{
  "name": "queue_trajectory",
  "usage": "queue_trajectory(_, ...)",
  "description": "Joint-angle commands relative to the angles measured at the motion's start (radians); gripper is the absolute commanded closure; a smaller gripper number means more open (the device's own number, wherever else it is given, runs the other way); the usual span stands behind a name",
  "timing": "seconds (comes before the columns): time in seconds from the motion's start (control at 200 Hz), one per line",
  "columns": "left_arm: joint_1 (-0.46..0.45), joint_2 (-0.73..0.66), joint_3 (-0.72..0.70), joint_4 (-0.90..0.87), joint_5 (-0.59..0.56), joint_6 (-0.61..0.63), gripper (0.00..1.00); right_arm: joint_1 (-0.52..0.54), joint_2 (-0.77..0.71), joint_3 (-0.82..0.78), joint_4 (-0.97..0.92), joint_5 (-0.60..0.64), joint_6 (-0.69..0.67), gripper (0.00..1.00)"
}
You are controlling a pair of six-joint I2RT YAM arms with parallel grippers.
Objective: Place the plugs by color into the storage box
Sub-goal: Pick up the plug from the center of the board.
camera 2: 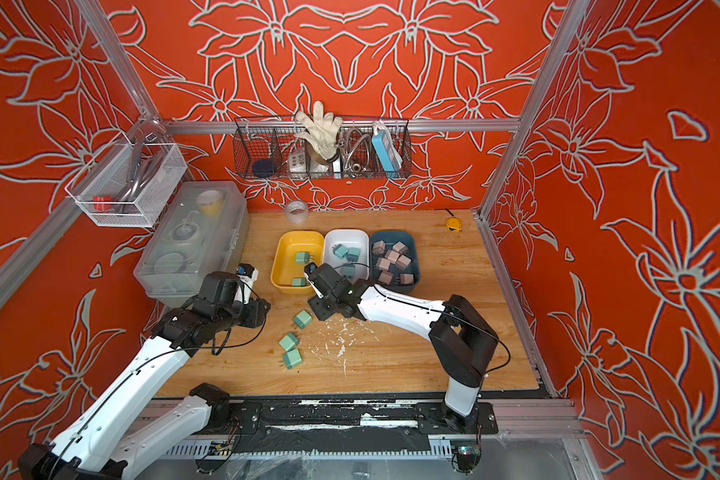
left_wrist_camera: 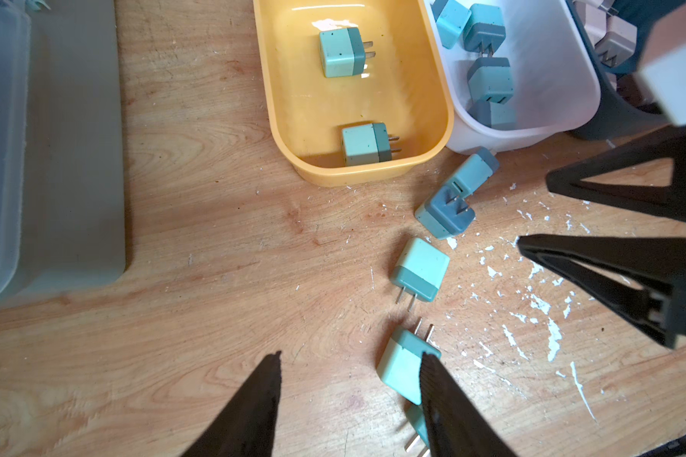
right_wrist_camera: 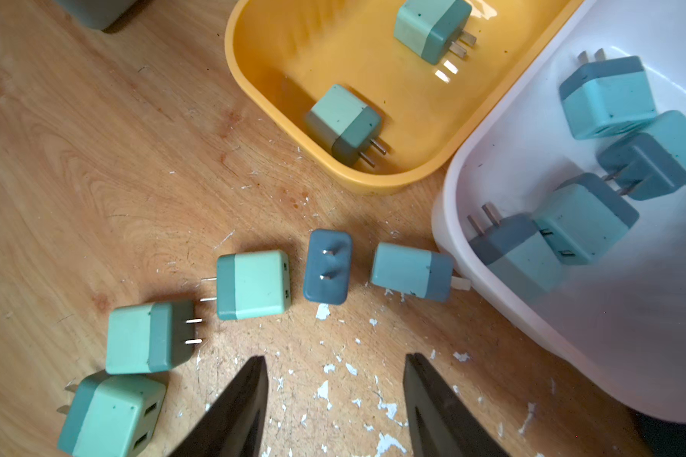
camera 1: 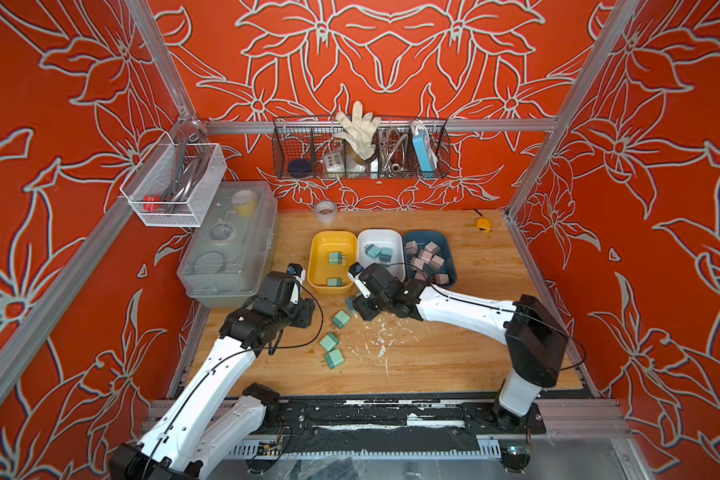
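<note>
Wooden counter (camera 1: 454, 345), flecked with white scuffs, carrying three shallow trays side by side toward the back: yellow tray (camera 1: 314, 249), white tray (camera 1: 393, 237), dark blue tray (camera 1: 447, 245). Yellow tray: two mint green plugs (camera 1: 335, 258), lying apart from each other. White tray: four teal plugs (right_wrist_camera: 606, 99), bunched together. Dark blue tray: a heap of mauve plugs (camera 1: 427, 259). Loose on the counter in front of the trays: three loose mint plugs (camera 1: 329, 342) on their sides in a ragged line. Also an upright teal plug (right_wrist_camera: 327, 266) standing prongs-up, and just beside it a lying teal plug (right_wrist_camera: 412, 271), prongs toward the white tray's wall. Left hand (left_wrist_camera: 352, 356): fingers apart, nothing between them, over bare counter; one finger partly hides a loose mint plug. Right hand (right_wrist_camera: 334, 359): fingers apart, empty, near the upright teal plug, not touching it.
</note>
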Motion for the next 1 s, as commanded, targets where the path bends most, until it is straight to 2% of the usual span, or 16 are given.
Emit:
queue_trajectory(0.0, 0.004, 0.0, -0.007, 0.009, 0.002, 0.006, 0.43, 0.001, 0.064, 0.071, -0.057, 0.015, -0.03, 0.4)
queue_trajectory(0.265, 0.007, 0.006, -0.008, 0.012, 0.014, 0.011, 0.43, 0.002, 0.194, 0.188, -0.117, 0.003, -0.049, 0.42)
queue_trajectory(0.676, 0.01, 0.014, -0.007, 0.016, 0.022, 0.008, 0.43, 0.001, 0.276, 0.229, -0.125, -0.003, -0.053, 0.45)
queue_trajectory(0.991, 0.01, -0.009, -0.013, 0.019, 0.009, 0.006, 0.43, 0.001, 0.271, 0.24, -0.128, -0.007, -0.064, 0.6)
